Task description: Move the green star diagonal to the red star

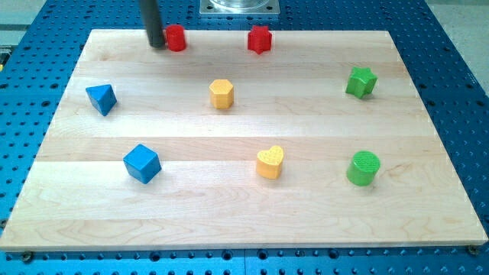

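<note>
The green star [361, 82] lies at the view's right, in the upper part of the wooden board [244, 221]. The red star [260, 40] lies near the top edge, right of centre, up and to the left of the green star. My tip [157, 44] stands at the view's top left, touching or nearly touching the left side of a red block [176, 37], far from both stars.
A yellow hexagon block [221, 94] sits near the centre. A yellow heart [270, 163] and a green cylinder [364, 168] lie lower right. A blue triangle [101, 98] and a blue cube [142, 163] lie at the left.
</note>
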